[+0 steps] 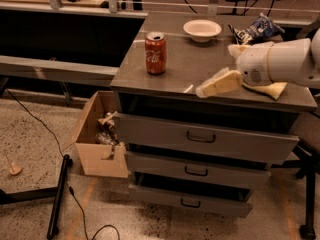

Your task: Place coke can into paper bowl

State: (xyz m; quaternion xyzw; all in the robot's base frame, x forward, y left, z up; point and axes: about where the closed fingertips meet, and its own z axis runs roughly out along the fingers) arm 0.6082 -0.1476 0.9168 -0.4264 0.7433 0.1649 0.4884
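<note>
The red coke can [155, 53] stands upright on the left part of the grey cabinet top [185, 66]. The white paper bowl [202, 30] sits empty at the back of the top, to the right of the can and behind it. My gripper [216, 69] reaches in from the right on a white arm, low over the top's front right part. Its pale yellow fingers [216, 84] are spread and hold nothing. It is well to the right of the can and in front of the bowl.
A blue-and-white chip bag [255, 30] lies at the back right. A pale yellow banana [275, 90] shows under the arm. The drawers [205, 139] below stand slightly pulled out. An open cardboard box [97, 139] of scraps sits on the floor to the left, beside a cable and stand.
</note>
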